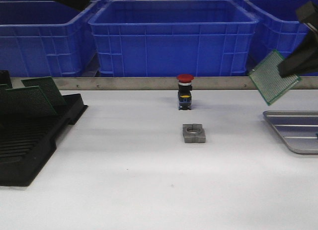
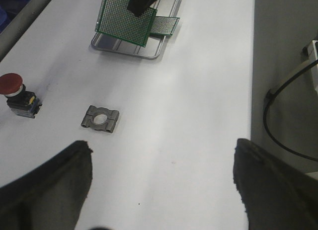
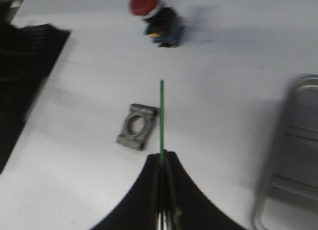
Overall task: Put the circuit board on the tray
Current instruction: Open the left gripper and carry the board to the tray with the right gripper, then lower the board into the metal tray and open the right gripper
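right tool (image 3: 162,163) clamped on green circuit board (image 1: 274,76), held tilted in air above near edge of tray (image 1: 293,130) at counter's right side; left tool (image 2: 161,190) spread wide, holding nothing, over counter (image 1: 149,180)

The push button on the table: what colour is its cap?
Red cap on the push button; clearest in the front view.

Factory workbench: blue crates (image 1: 174,36), black slotted rack (image 1: 30,140), emergency-stop button (image 1: 185,91).
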Action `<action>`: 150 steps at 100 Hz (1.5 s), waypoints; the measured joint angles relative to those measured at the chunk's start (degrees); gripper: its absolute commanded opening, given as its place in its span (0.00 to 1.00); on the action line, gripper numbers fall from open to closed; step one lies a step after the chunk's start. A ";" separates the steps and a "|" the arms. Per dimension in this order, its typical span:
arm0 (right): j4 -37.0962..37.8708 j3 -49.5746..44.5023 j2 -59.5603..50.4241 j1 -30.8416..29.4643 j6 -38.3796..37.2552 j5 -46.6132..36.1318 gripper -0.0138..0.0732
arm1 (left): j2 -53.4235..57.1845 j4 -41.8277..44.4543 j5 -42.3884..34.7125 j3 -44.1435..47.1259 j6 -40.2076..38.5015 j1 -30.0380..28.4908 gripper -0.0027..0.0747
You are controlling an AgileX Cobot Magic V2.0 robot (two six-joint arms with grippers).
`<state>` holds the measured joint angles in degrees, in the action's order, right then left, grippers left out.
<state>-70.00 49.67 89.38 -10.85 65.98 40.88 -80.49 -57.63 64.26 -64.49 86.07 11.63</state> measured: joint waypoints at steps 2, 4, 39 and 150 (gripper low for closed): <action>0.00 0.00 0.46 -0.49 0.01 -0.53 0.08 | 0.00 0.00 0.04 0.00 0.00 0.00 0.75; 0.00 0.00 0.95 -1.12 0.01 -1.05 0.08 | 0.00 -0.11 0.14 0.00 0.00 0.00 0.75; 0.00 0.00 8.88 -3.25 -0.20 -7.69 0.08 | 0.00 -2.18 1.07 0.00 0.00 0.00 0.75; -1.17 3.99 14.06 -3.25 -0.31 -8.38 0.60 | 0.00 -2.18 1.21 0.00 0.00 0.00 0.74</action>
<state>-71.17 53.66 103.44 -14.10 65.67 32.50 -80.49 -59.80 65.47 -64.49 86.07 11.63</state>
